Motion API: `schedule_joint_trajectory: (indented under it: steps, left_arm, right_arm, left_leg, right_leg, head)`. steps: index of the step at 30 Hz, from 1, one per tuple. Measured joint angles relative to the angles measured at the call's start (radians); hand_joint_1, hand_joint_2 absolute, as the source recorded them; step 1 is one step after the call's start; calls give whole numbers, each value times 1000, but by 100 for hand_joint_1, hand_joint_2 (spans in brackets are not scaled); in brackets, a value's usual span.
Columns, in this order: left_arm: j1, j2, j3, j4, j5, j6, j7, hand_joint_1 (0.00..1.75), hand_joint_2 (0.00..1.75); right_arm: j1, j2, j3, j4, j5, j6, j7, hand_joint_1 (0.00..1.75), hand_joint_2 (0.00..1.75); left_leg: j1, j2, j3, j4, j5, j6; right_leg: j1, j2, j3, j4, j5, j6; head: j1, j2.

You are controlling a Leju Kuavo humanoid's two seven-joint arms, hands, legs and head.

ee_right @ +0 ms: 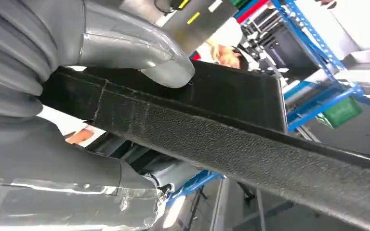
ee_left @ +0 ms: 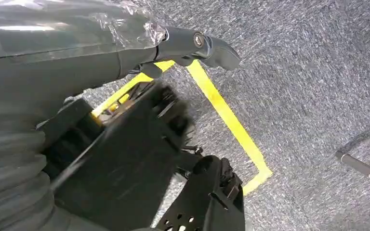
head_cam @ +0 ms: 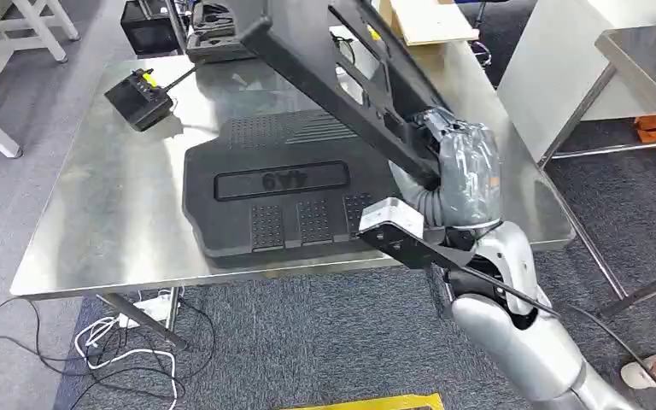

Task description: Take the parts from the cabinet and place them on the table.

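Reaching up from the lower right in the head view: right silver arm, with the plastic-wrapped grey right hand (head_cam: 465,166) raised over the near right corner of the bare steel table (head_cam: 94,222). Gripped in it, a long flat black textured plastic panel (head_cam: 333,77), tilted steeply, its low end in the hand and its far end slanting up and away over the table toward the top of the picture. In the right wrist view, thick grey thumb (ee_right: 139,53) pressed down on the panel's upper face, dark rim of the panel running across just below it, the rest of the hand wrapped under the edge; clamped firmly on the part.

Lying flat on the table, directly beneath the held panel: a second large black moulded plastic part (head_cam: 282,188) with ribbed patches and a recessed label strip. Near the far left corner of the table, a small black handheld controller with yellow buttons (head_cam: 141,98).

In the left wrist view, left hand (ee_left: 77,53) hanging over grey carpet (ee_left: 308,72) marked with yellow floor tape (ee_left: 231,120), one dark finger stretched straight out; cannot tell how the other fingers lie.
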Motion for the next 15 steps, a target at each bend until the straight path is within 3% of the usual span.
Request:
schedule_joint_trajectory:
  steps: [1, 2, 3, 4, 6, 8, 10, 11, 12, 13, 15]
  left_arm:
    - [2, 0, 0, 0, 0, 0, 0, 0, 175]
    - [5, 0, 0, 0, -1, 0, 0, 0, 175]
    - [7, 1, 0, 0, -2, 0, 0, 0, 175]
    - [7, 2, 0, 0, -3, 0, 0, 0, 175]
    - [6, 4, 0, 0, -3, 1, 0, 0, 175]
    - [6, 5, 0, 0, -4, 1, 0, 0, 175]
    - [9, 5, 0, 0, -6, 1, 2, 0, 175]
    - [10, 6, 0, 0, -6, 1, 2, 0, 175]
    - [9, 6, 0, 0, -7, 1, 2, 0, 175]
    - [8, 6, 0, 0, -8, 1, 2, 0, 175]
    - [7, 5, 0, 0, -9, 0, 2, 0, 175]
  right_arm:
    - [0, 0, 3, 2, -6, 0, -1, 175, 175]
    - [0, 0, 8, 5, -9, 0, -1, 175, 175]
    - [-1, 0, 10, 8, -11, 0, -1, 175, 175]
    - [-2, 0, 11, 10, -11, 0, -1, 175, 175]
    - [-9, 0, 13, 14, -15, -1, -1, 175, 175]
    - [-16, 0, 18, 17, -16, -3, -1, 175, 175]
    - [-18, 0, 22, 21, -18, -4, -1, 175, 175]
    - [-19, 0, 24, 21, -19, -5, -1, 175, 175]
    - [-20, 0, 25, 22, -21, -6, -1, 175, 175]
    - [-22, 0, 26, 23, -23, -6, -1, 175, 175]
    - [-24, 0, 29, 24, -25, -6, -1, 175, 175]
  left_leg:
    - [2, 0, -44, 74, -20, -2]
    - [2, 0, -68, 106, -16, -3]
    - [3, 0, -68, 86, 14, -2]
    - [3, 0, -46, 22, 63, 1]
    - [3, 0, 30, -161, 168, 10]
    - [-7, -2, 43, -208, 154, 21]
    - [-12, -2, 40, -204, 149, 29]
    - [-12, -1, 42, -210, 150, 35]
    - [0, 1, 54, -225, 154, 43]
    - [-1, 0, 61, -230, 153, 49]
    - [-1, 1, 67, -230, 149, 58]
  right_leg:
    - [1, -1, 2, 0, -3, -2]
    - [1, 0, 6, 0, -6, -2]
    - [0, 0, 12, 0, -10, -1]
    - [0, 1, 19, 0, -15, 1]
    - [-1, 2, 35, 0, -27, 8]
    - [3, 6, 31, 2, -32, 17]
    - [0, 6, 34, -9, -31, 29]
    - [0, 6, 38, -12, -32, 36]
    - [-3, 4, 41, -6, -43, 41]
    - [-1, 4, 31, 26, -60, 42]
    - [-1, 5, -47, 176, -128, 45]
  head:
    - [-3, 0]
    - [-5, 0]
    - [-6, 0]
    - [-9, 0]
    - [-13, 0]
    - [-17, 0]
    - [-16, 0]
    - [-16, 0]
    - [-15, 0]
    - [-13, 0]
    - [2, 0]
